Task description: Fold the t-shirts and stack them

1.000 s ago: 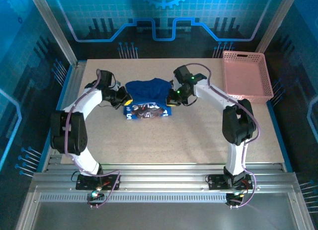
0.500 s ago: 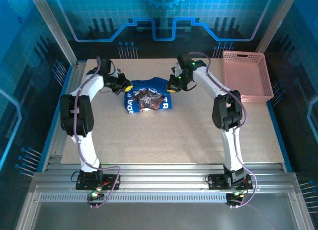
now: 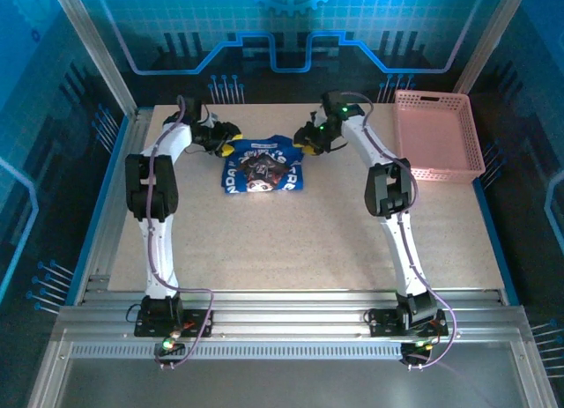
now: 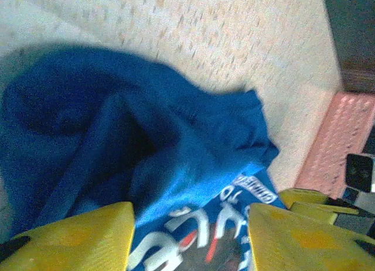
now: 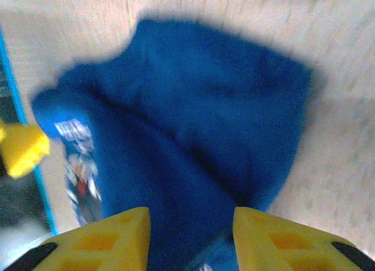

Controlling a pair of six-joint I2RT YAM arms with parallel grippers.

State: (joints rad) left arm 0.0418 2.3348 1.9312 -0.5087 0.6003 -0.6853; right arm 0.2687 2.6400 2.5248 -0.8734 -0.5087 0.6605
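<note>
One royal-blue t-shirt (image 3: 262,172) lies folded into a small bundle on the far middle of the table, its dark round print and white lettering facing up. My left gripper (image 3: 227,144) hovers at the bundle's far left corner and my right gripper (image 3: 305,144) at its far right corner. In the left wrist view the yellow jaws stand apart, left gripper (image 4: 190,242) open over the printed cloth (image 4: 176,142). The right wrist view shows the right gripper (image 5: 190,236) open too, plain blue fabric (image 5: 193,107) lying beneath the gap. Neither gripper pinches cloth.
A pink lattice basket (image 3: 438,135) sits at the table's far right corner, also seen as the pink basket (image 4: 345,142) in the left wrist view. The speckled tabletop (image 3: 308,249) stretches bare from the bundle toward the arm bases. Metal frame posts edge the table.
Both arms reached farther toward the table's back, drawing the plain blue fold off the print, which now faces up. Both grippers went from shut to open and let go of the cloth.
</note>
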